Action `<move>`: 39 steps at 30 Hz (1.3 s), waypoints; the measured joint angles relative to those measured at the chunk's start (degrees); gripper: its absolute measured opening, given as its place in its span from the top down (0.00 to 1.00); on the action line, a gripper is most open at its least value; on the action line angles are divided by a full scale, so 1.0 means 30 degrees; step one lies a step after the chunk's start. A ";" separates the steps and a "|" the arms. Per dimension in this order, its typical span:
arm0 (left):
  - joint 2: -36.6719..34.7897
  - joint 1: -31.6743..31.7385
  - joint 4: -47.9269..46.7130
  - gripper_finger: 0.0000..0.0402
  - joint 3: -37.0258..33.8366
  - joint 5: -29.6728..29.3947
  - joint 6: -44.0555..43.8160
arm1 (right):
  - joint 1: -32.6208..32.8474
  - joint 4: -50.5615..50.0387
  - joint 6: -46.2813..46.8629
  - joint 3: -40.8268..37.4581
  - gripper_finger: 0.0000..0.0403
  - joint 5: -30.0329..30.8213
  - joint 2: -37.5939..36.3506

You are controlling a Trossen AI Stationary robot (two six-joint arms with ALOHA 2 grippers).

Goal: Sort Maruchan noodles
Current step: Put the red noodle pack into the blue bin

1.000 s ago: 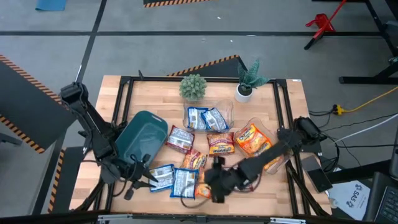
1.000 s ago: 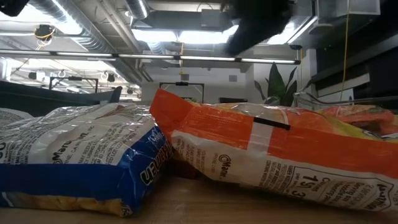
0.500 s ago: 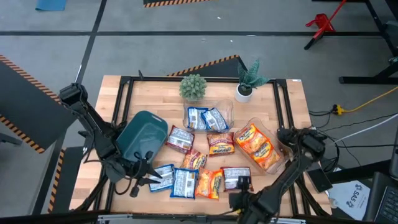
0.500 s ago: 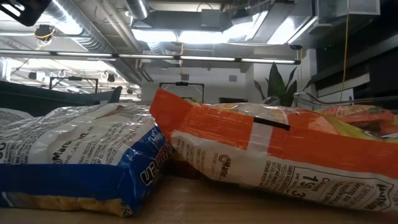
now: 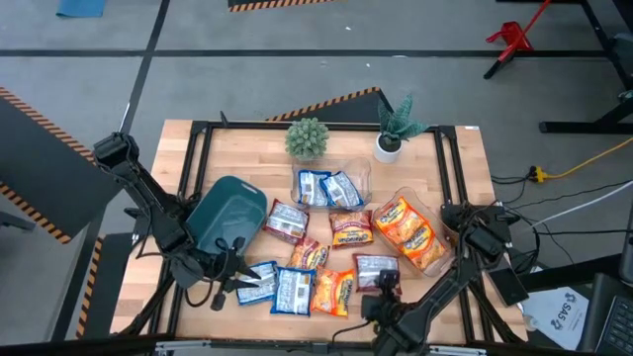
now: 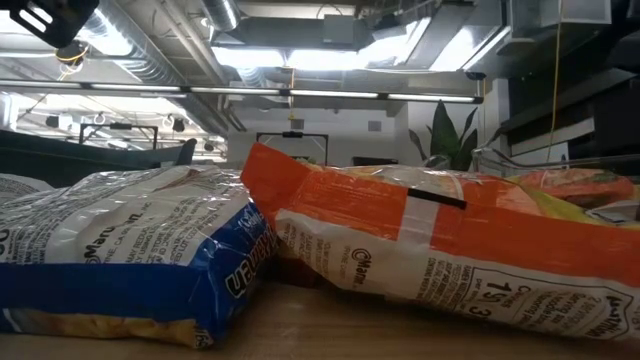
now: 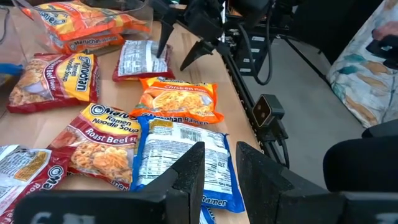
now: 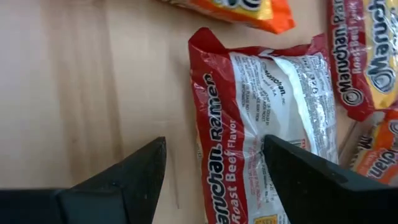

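Maruchan packets lie flat on the wooden table: two blue ones, an orange one and several red-brown ones. A red-brown packet lies face down near the table's near edge. My right gripper hangs open over it, one finger on either side of its near end. My left gripper is partly open well above a blue packet. In the low view a blue packet and an orange packet fill the foreground.
A dark teal bin stands by my left arm. One clear tub holds blue packets, another holds orange ones. Two potted plants stand at the far edge. Bare wood lies beside the red-brown packet.
My right gripper has pulled back from the middle of the packets toward the table's near edge, uncovering the face-down red-brown packet, and then come back a little over that packet's near end. My left gripper has crept slightly toward the blue packets.
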 joint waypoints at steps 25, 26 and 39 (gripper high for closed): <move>-0.0004 0.0317 0.0015 0.79 0.0000 -0.0392 -0.0015 | -0.0506 -0.4785 0.3360 0.5588 1.00 0.1664 0.0147; -0.0004 0.0405 0.0015 0.79 0.0000 -0.0401 -0.0015 | -0.0539 -0.5135 0.3364 0.6115 1.00 0.2116 0.0138; -0.1175 0.0639 0.0743 0.79 0.0000 -0.0379 -0.0058 | -0.3996 -0.1180 -0.3970 0.8386 1.00 0.4882 0.0066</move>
